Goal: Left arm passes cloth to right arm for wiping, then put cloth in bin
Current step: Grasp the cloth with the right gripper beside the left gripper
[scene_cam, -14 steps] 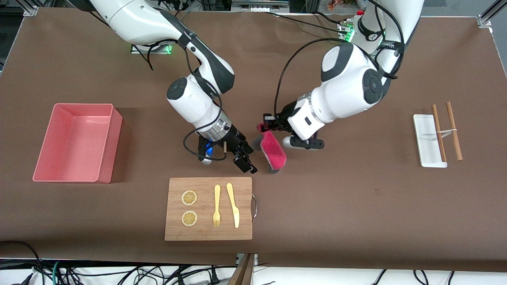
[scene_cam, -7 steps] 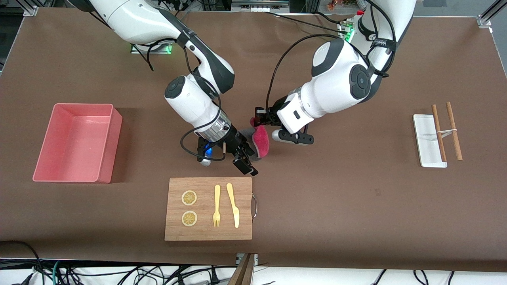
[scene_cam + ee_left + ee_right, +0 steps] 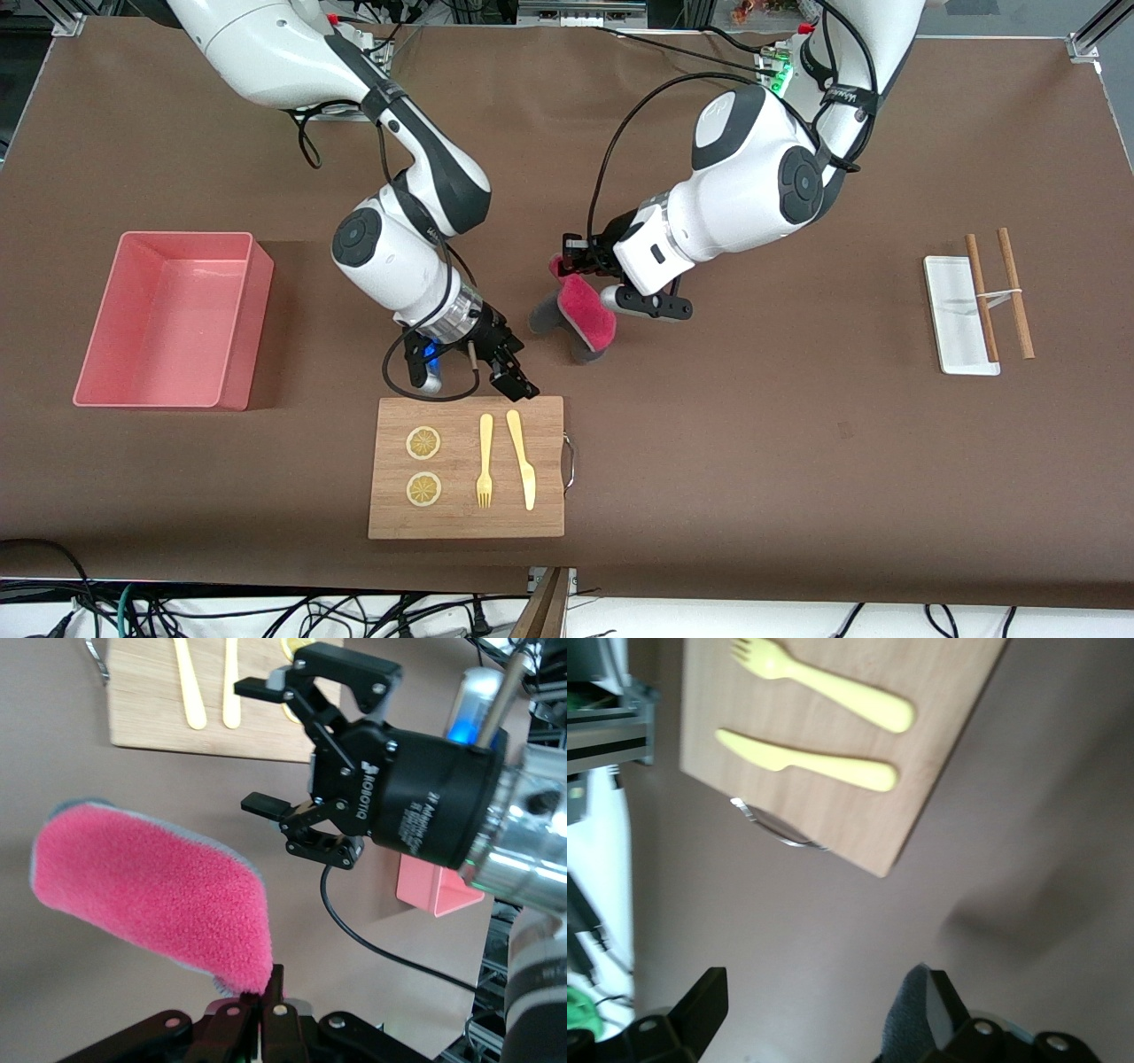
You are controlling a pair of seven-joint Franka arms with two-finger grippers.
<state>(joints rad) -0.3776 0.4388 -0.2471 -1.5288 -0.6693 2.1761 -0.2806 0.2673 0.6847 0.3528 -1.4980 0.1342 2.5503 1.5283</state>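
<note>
Here the cloth (image 3: 586,312) hangs slantwise from the left fingers (image 3: 569,255).

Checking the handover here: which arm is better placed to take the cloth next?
Right. The right claw is open and empty beside the hanging cloth, over the cutting board's edge; the left claw is shut on the cloth.

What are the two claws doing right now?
Left claw: shut on the crimson-pink and grey soft cloth.
Right claw: open, empty, over the wooden cutting board's edge.
</note>
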